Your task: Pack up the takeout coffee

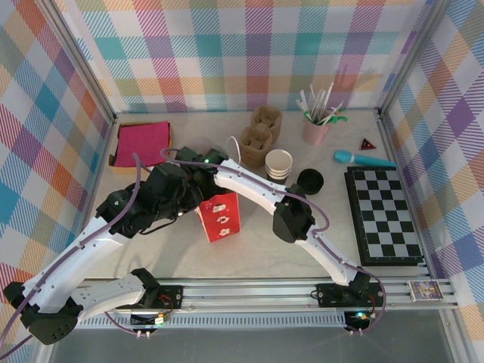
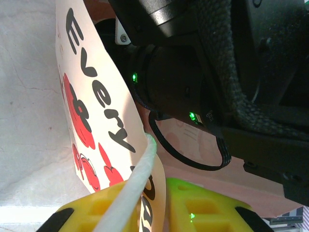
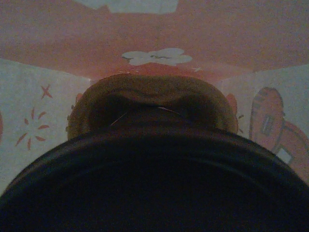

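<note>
Mid-bench, left gripper (image 2: pixel 153 205) pinches the bag (image 2: pixel 96 111) rim; can't tell right gripper's hold on the takeout coffee (image 3: pixel 154 193). Lower it straight!

The printed bag (image 2: pixel 91 101) is smooth matt paper; the takeout coffee (image 3: pixel 154 183) has a dull black plastic lid.

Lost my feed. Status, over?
Left claw shut on red-and-white paper bag. Right claw inside bag, grip unseen. Takeout coffee, round black plastic lid, inside too. Nothing blocking.
</note>
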### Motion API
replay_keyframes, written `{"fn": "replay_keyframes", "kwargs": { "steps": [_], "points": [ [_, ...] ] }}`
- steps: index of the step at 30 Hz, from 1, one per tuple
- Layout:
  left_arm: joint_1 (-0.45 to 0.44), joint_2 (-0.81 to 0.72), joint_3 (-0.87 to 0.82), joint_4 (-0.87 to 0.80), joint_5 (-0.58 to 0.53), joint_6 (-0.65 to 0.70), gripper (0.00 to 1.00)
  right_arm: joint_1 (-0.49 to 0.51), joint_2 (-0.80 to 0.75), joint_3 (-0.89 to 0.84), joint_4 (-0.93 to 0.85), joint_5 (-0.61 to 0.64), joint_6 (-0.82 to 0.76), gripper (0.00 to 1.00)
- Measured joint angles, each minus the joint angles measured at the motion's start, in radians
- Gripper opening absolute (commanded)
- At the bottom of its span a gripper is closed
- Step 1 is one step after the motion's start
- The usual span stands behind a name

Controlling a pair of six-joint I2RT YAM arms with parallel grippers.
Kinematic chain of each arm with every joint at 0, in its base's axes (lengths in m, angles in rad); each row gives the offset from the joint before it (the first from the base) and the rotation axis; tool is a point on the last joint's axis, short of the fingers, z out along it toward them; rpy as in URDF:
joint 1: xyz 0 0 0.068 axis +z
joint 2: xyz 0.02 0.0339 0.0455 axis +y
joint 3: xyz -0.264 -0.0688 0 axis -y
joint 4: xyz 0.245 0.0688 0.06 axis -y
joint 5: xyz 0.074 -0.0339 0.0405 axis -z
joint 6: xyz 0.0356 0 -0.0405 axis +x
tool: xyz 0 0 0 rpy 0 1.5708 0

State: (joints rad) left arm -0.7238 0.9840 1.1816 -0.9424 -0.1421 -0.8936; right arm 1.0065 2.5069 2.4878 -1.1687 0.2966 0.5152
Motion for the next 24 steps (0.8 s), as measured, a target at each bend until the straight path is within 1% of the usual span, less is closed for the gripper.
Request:
{"fn": "replay_keyframes", "kwargs": {
  "steps": [9, 14, 18, 24],
  "points": [
    [0.0, 0.0, 0.0, 0.001, 0.0, 0.0, 0.22, -0.006, 0.003, 0.003, -0.003, -0.018, 0.0, 0.48],
    [0.0, 0.0, 0.0, 0.002, 0.0, 0.0, 0.28, -0.006, 0.003, 0.008, -0.004, -0.02, 0.0, 0.53],
    [0.0, -0.002, 0.0, 0.001, 0.0, 0.0, 0.31, -0.006, 0.003, 0.009, -0.006, -0.02, 0.0, 0.63],
    [0.0, -0.005, 0.0, 0.0, 0.0, 0.0, 0.32, -0.006, 0.003, 0.011, -0.007, -0.02, 0.0, 0.81]
  ]
}}
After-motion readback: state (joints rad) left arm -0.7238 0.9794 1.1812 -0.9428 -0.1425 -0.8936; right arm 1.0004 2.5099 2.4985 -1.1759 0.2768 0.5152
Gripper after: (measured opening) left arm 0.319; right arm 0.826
